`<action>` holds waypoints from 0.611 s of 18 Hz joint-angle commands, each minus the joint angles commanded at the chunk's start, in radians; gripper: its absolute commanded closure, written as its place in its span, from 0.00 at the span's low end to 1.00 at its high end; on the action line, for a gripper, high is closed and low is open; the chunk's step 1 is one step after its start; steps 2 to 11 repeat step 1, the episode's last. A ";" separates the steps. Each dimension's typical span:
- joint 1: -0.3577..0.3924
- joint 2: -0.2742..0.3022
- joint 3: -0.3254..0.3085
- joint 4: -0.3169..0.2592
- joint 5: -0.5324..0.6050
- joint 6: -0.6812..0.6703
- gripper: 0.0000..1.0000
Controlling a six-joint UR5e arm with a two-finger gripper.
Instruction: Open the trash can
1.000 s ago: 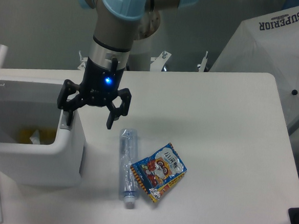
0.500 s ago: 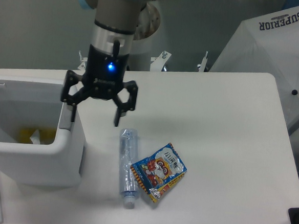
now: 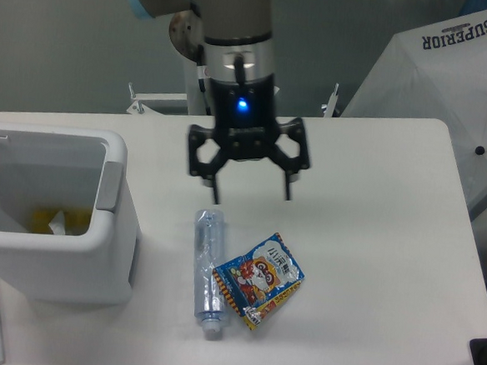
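At the left edge of the table (image 3: 378, 175) stands the trash can (image 3: 55, 253), a white boxy bin whose top is open to the camera: the inside walls show plainly, and something yellow lies at the bottom. Its lid appears to be swung up and back at the far left, where only a thin white edge shows, so the angle cannot be read with any certainty. The grey tab (image 3: 108, 185) sits on the inner side of the right rim. Judged from this, the opening is done, and nothing of the task seems left beyond drawing the arm clear. The gripper (image 3: 250, 189) hangs above the middle of the table, well apart from the can and to its right, pointing down with a blue light lit on its body. Its two fingers are spread wide with nothing between them, and they touch nothing. Below it, nearer the camera, lie a clear bottle (image 3: 206, 268) and a coloured snack packet (image 3: 258, 278), the packet lying against the bottle's right side; the fingertips hang above both, apparently clear of them.
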 joint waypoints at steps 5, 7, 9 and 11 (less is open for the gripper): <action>0.011 0.000 -0.005 -0.002 0.000 0.006 0.00; 0.011 0.000 -0.005 -0.002 0.000 0.006 0.00; 0.011 0.000 -0.005 -0.002 0.000 0.006 0.00; 0.011 0.000 -0.005 -0.002 0.000 0.006 0.00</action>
